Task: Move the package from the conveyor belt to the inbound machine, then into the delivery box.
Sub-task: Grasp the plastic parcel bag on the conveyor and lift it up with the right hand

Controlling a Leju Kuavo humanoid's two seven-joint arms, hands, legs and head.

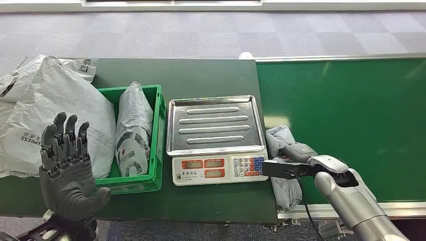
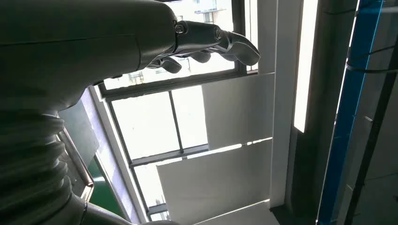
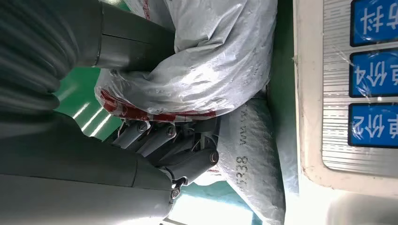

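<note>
A crumpled grey plastic package (image 1: 282, 187) lies at the near left end of the green conveyor belt (image 1: 351, 115), right beside the scale. My right hand (image 1: 296, 158) grips it. In the right wrist view the thick thumb (image 3: 136, 47) presses one side of the package (image 3: 220, 61) and the dark fingers (image 3: 159, 140) curl around the other. The inbound machine is a white scale (image 1: 216, 169) with a bare steel tray (image 1: 215, 124). Left of it, the green delivery box (image 1: 156, 125) holds one grey parcel (image 1: 133, 130). My left hand (image 1: 68, 165) is raised at the near left, fingers spread, holding nothing.
Large white courier bags (image 1: 50, 110) are heaped left of the green box on the dark table. The scale's blue keys (image 3: 371, 70) sit close to the held package. The left wrist view looks up at windows past the left hand's fingers (image 2: 211, 42).
</note>
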